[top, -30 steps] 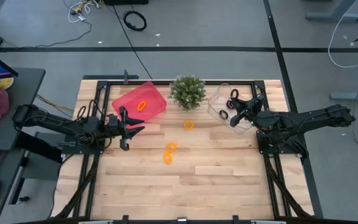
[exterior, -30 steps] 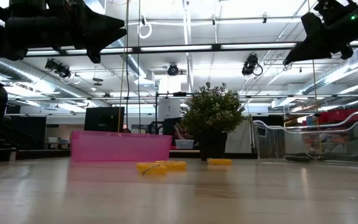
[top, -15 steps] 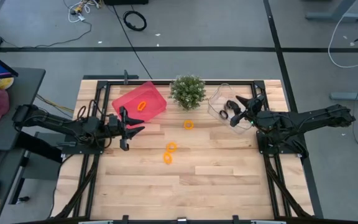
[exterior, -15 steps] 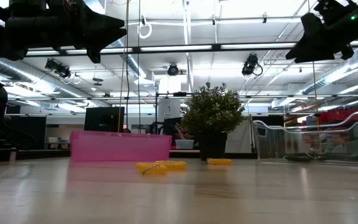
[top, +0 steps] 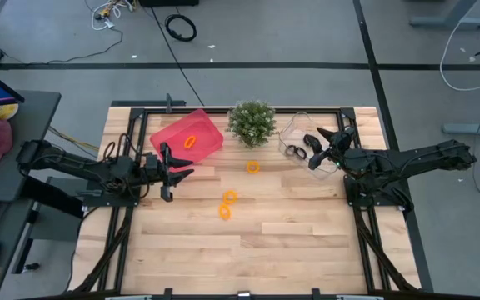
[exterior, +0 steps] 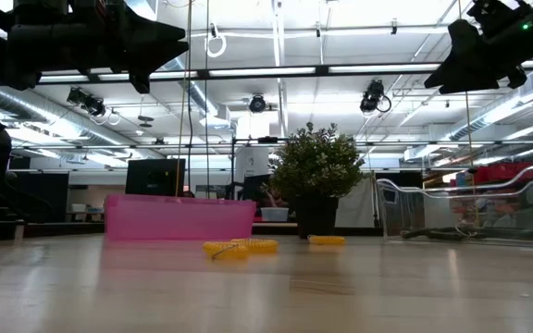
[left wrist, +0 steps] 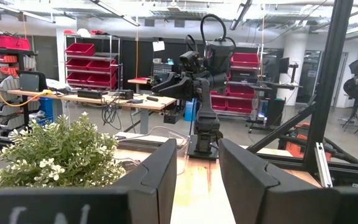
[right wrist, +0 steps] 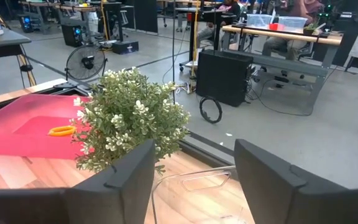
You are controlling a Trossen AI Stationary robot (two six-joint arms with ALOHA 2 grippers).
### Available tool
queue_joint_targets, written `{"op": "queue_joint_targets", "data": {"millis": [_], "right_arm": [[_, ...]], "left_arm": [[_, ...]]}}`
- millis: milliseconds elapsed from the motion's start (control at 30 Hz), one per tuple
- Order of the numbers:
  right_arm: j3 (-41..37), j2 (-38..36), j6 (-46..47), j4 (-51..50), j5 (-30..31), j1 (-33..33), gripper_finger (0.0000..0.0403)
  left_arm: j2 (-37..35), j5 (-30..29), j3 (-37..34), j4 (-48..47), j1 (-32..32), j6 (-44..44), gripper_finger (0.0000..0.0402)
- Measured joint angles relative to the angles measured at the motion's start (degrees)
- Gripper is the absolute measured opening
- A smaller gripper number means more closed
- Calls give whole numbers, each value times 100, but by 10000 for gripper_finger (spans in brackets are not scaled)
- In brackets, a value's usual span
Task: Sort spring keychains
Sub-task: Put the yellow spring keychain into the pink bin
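Right gripper [top: 317, 155] hangs above the near edge of the clear bin [top: 292, 127] at far right of the worktop [top: 265, 242], fingers [right wrist: 120, 180] spread apart, nothing between them; right arm reaches in from the right side, raised off the worktop. At least three black spring keychains [top: 300, 146] lie inside the clear bin just beside that gripper. Left gripper [top: 172, 171] waits near the pink bin [top: 207, 143], fingers [left wrist: 166, 168] parted and empty, arm stretched in from the left. One orange spring keychain [top: 188, 141] sits in the pink bin. Three more orange ones lie loose on the worktop: one [top: 252, 167] just near of the potted plant [top: 252, 122], two [top: 227, 204] close together mid-worktop.
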Motion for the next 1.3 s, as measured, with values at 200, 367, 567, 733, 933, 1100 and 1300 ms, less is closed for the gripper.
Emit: {"op": "queue_joint_targets", "data": {"millis": [200,367,567,733,933,1100,1300], "right_arm": [[0,-1,-2,6,-49,-1,224],[0,131,-205,267,-969,-1,224],[0,777,-363,843,-2003,-217,214],[0,1653,-665,1631,-2916,-545,206],[143,2707,-704,2177,-3930,-962,205],[434,3588,-751,2184,-4354,-1118,205],[824,4591,-947,2181,-4738,-1203,205]], "left_arm": [[0,2,0,0,0,0,124],[0,0,0,2,0,2,124],[2,-46,0,11,4,39,124],[2,-59,0,80,15,50,124],[2,-59,0,80,15,54,124],[2,-59,0,81,15,57,124],[2,-61,0,81,15,104,124]]}}
